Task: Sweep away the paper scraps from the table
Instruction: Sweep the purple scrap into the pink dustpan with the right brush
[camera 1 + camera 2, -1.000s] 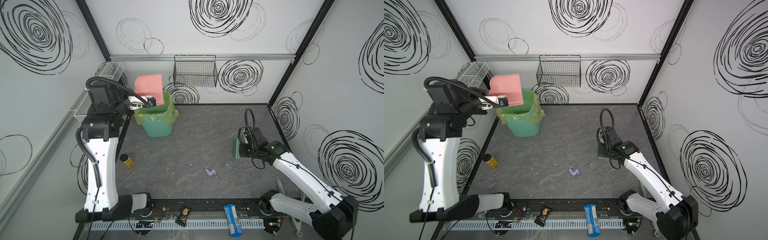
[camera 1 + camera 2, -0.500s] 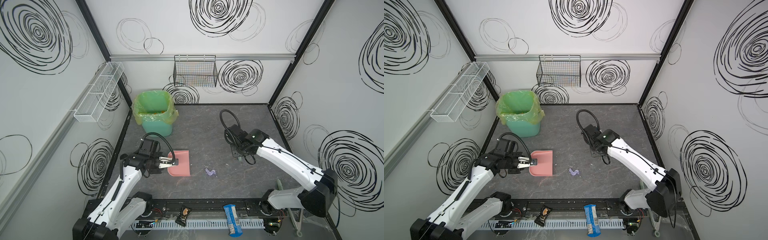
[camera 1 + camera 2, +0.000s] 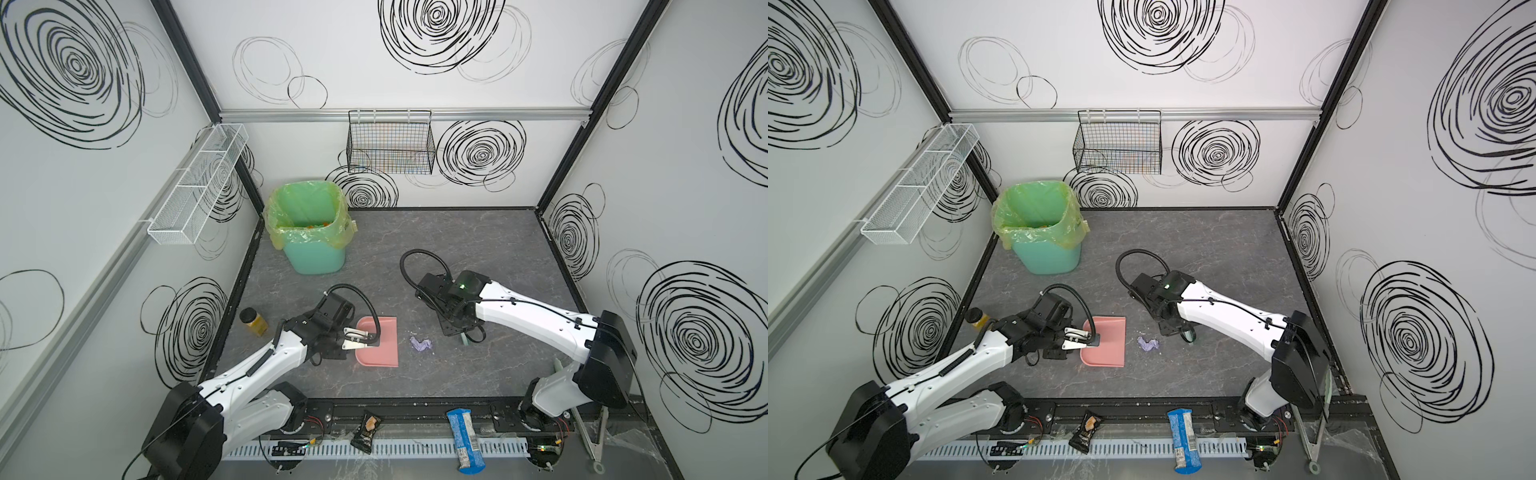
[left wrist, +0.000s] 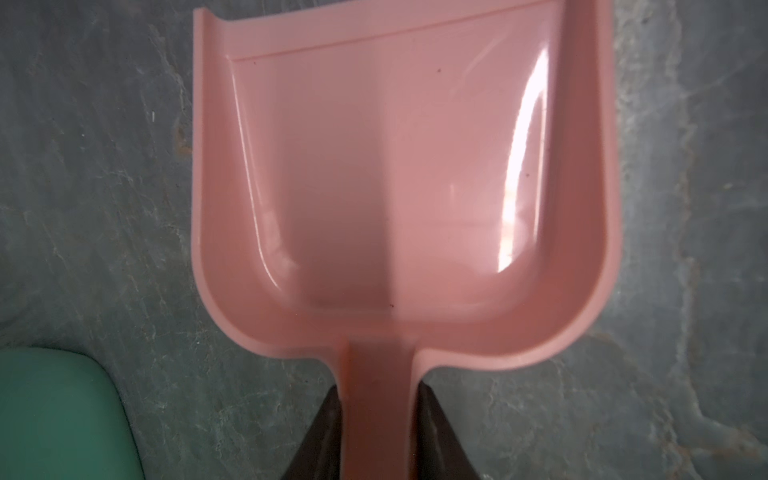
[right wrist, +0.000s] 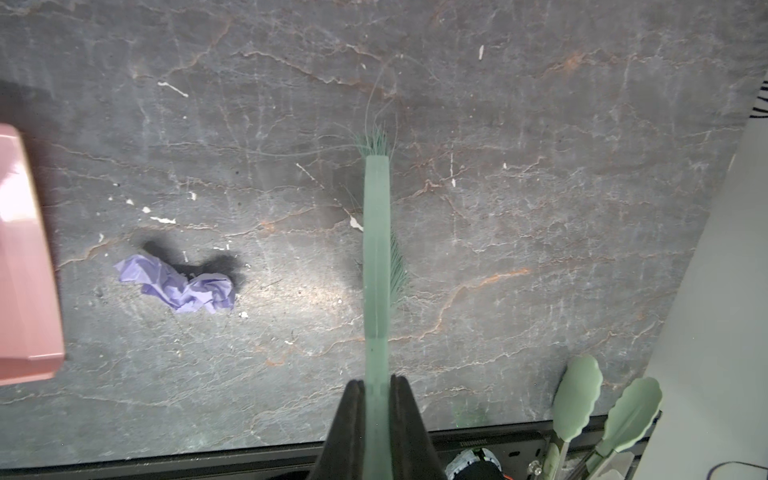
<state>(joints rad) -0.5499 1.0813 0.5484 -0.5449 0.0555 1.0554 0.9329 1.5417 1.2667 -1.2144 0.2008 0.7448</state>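
Down from over the bin (image 3: 309,232) a second ago, the left gripper (image 4: 380,395) has brought the pink dustpan (image 3: 380,345) onto the table (image 3: 457,237), and the right gripper (image 5: 376,388) has carried its green brush (image 5: 376,249) closer to the front. One lavender scrap (image 3: 421,343) is the only wad showing on the table; it lies just beyond the pan's open lip, ahead of the left gripper, and off to the side of the brush, between the two tools and touching neither. A few orange scraps (image 3: 318,225) show inside the bin, well behind the left gripper. The step in hand looks like the last sweep. It should go best if the pan is held still with its lip flat on the surface while the brush comes sideways at the wad, bristles kept down on the table. A short, slow stroke carried on over the lip is safer, since a light wad may skip or roll round the pan's side wall. The left gripper's fingers are narrowly parted and pinch the pan's handle between them. The right gripper's fingers are pressed tight on the brush's thin handle. Whether the bristles already touch the surface I cannot tell.
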